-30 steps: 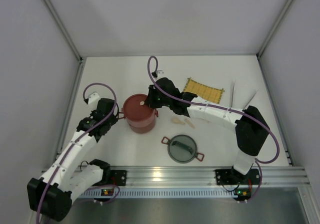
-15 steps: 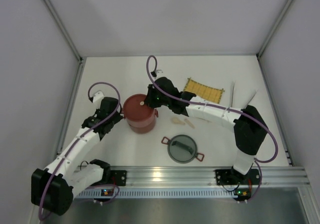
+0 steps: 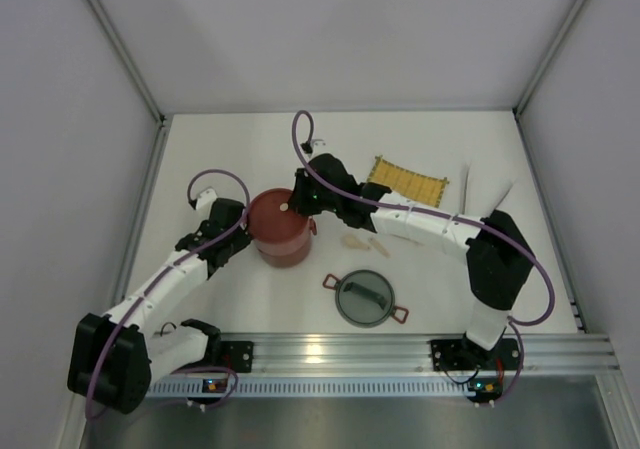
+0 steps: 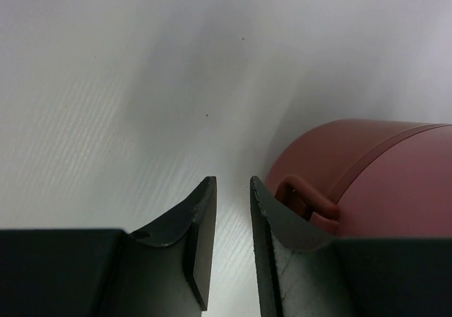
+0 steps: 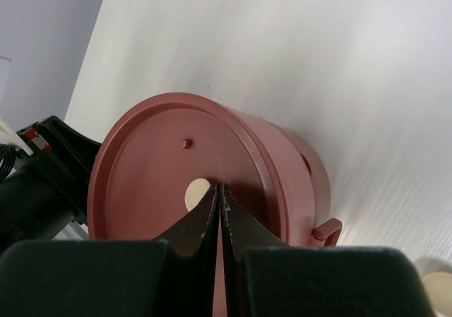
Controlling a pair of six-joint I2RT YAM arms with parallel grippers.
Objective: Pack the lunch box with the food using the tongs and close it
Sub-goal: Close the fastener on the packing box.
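Sitting nearest: grey domed lid (image 3: 366, 300), 4 o'clock from lunch box (image 3: 280, 231). Box mid-table, stacked, flat red lid (image 5: 162, 169) on top. At its 9 o'clock: left gripper (image 4: 233, 184), jaws slightly apart, nothing between, side handle (image 4: 305, 193) just beside one finger. Atop red lid: right gripper (image 5: 219, 188), pinched together, tips touching it. Cream spoon pieces (image 3: 362, 242) at 3 o'clock. Farther, 2 o'clock: yellow mat (image 3: 405, 180), then thin pale arms, probably tongs (image 3: 465, 183).

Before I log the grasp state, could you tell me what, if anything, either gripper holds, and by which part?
Nothing is held. The left gripper is slightly open beside the lunch box handle; the right gripper, shut, sits on its lid.
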